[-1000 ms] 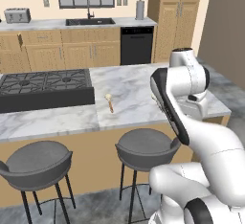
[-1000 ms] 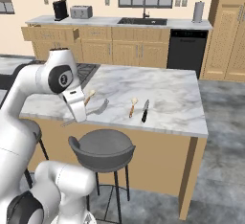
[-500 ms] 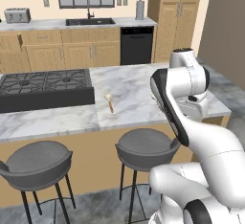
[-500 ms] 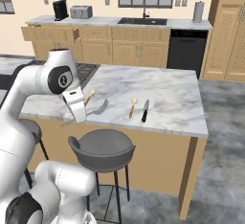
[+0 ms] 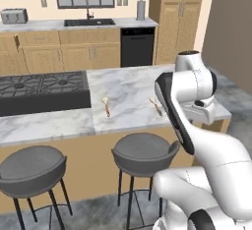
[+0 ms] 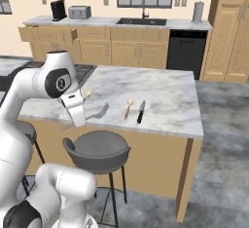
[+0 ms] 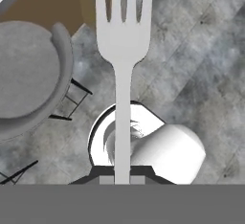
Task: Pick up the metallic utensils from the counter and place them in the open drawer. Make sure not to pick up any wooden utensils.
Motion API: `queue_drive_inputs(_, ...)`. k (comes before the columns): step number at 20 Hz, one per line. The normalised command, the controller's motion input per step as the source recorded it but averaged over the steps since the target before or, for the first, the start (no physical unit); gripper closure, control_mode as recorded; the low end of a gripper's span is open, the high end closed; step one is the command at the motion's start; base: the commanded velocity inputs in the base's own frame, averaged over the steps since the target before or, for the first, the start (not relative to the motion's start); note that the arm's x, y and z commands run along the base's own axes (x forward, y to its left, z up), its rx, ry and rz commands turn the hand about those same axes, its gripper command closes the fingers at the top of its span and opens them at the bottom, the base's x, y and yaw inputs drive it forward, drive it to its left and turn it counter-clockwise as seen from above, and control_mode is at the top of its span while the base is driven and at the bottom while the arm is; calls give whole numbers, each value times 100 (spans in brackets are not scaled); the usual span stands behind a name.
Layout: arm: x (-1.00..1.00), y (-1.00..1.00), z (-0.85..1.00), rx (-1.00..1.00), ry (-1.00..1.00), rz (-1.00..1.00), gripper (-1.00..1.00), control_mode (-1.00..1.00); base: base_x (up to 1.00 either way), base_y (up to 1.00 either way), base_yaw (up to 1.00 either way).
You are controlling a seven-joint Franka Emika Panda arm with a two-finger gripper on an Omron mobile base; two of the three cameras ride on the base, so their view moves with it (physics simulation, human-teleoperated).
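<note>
Fingers [image 7: 122, 180] clamp the fork [image 7: 122, 50] above grey floor [image 7: 201, 60].

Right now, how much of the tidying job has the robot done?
Nothing looks put away yet. In hand: the pincer is shut on the silver fork, held out over the floor and a grey stool. Left: the fork must reach the open drawer on the far wall, and the black-handled utensil lies on the counter beside a wooden spoon, which stays.

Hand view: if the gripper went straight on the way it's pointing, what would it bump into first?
Probably the grey floor. The gripper, shut on the fork, points down past the stool, though how far off the floor lies is unclear.
</note>
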Motion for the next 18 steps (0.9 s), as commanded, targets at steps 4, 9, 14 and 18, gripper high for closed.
queue_drive_inputs(4,0,0,0,0,0,0,100,100,-8,-94,0)
queue_drive_inputs(9,0,0,0,0,0,0,100,100,0,-100,0)
queue_drive_inputs(14,0,0,0,0,0,0,100,100,5,-100,0)
queue_drive_inputs(18,0,0,0,0,0,0,100,100,13,-100,0)
